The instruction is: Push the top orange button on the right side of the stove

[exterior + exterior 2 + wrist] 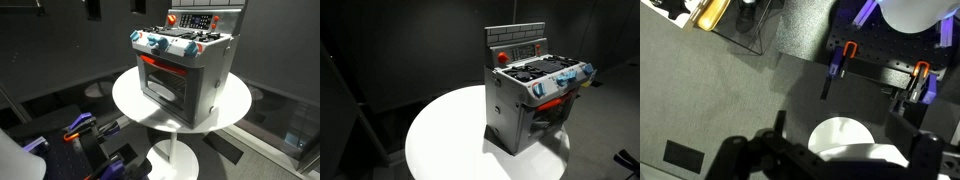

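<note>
The toy stove (185, 70) stands on a round white table (130, 100) and shows in both exterior views (535, 95). It has a grey body, an orange-red oven door handle and blue-and-white knobs (160, 43). A round red-orange button (171, 19) sits on its upright back panel, also seen in an exterior view (502, 57). My gripper (832, 157) shows only in the wrist view, with dark fingers spread wide and nothing between them. It hangs over the floor, away from the stove. The stove is out of the wrist view.
Clamps with orange and purple handles sit on the robot's black base plate. The table's white disc foot (840, 135) is under the gripper. Dark curtains surround the table (440, 130).
</note>
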### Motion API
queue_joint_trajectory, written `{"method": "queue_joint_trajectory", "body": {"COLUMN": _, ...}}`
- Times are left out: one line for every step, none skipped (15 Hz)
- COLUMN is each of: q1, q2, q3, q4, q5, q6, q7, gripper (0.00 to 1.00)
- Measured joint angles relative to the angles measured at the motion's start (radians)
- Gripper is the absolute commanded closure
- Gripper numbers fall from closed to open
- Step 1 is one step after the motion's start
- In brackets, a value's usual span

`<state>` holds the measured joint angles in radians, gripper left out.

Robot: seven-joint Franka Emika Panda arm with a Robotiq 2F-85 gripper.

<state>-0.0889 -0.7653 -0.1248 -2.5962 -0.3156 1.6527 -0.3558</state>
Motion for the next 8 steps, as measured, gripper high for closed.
{"method": "queue_joint_trajectory", "body": {"q1": 0.000, "q2": 0.000, "q3": 0.000, "q4": 0.000, "q5": 0.000, "q6": 0.000, "q7": 0.000, "gripper": 0.00}}
{"method": "queue_joint_trajectory", "body": {"q1": 0.000, "q2": 0.000, "q3": 0.000, "q4": 0.000, "q5": 0.000, "q6": 0.000, "q7": 0.000, "gripper": 0.00}}
{"method": "queue_joint_trajectory", "body": {"q1": 0.000, "q2": 0.000, "q3": 0.000, "q4": 0.000, "q5": 0.000, "q6": 0.000, "q7": 0.000, "gripper": 0.00}}
{"method": "queue_joint_trajectory", "body": {"q1": 0.000, "q2": 0.000, "q3": 0.000, "q4": 0.000, "q5": 0.000, "q6": 0.000, "q7": 0.000, "gripper": 0.00}}
{"method": "queue_joint_trajectory", "body": {"q1": 0.001, "q2": 0.000, "q3": -0.001, "q4": 0.000, "q5": 0.000, "q6": 0.000, "q7": 0.001, "gripper": 0.00}}
{"method": "queue_joint_trajectory", "body": {"q1": 0.004, "q2": 0.001, "q3": -0.001, "q4": 0.000, "q5": 0.000, "q6": 0.001, "q7": 0.004, "gripper": 0.00}}
{"method": "queue_joint_trajectory", "body": {"q1": 0.007, "q2": 0.002, "q3": -0.001, "q4": 0.000, "q5": 0.000, "q6": 0.006, "q7": 0.010, "gripper": 0.00}}
{"method": "queue_joint_trajectory", "body": {"q1": 0.010, "q2": 0.005, "q3": -0.002, "q4": 0.001, "q5": 0.000, "q6": 0.019, "q7": 0.019, "gripper": 0.00}}
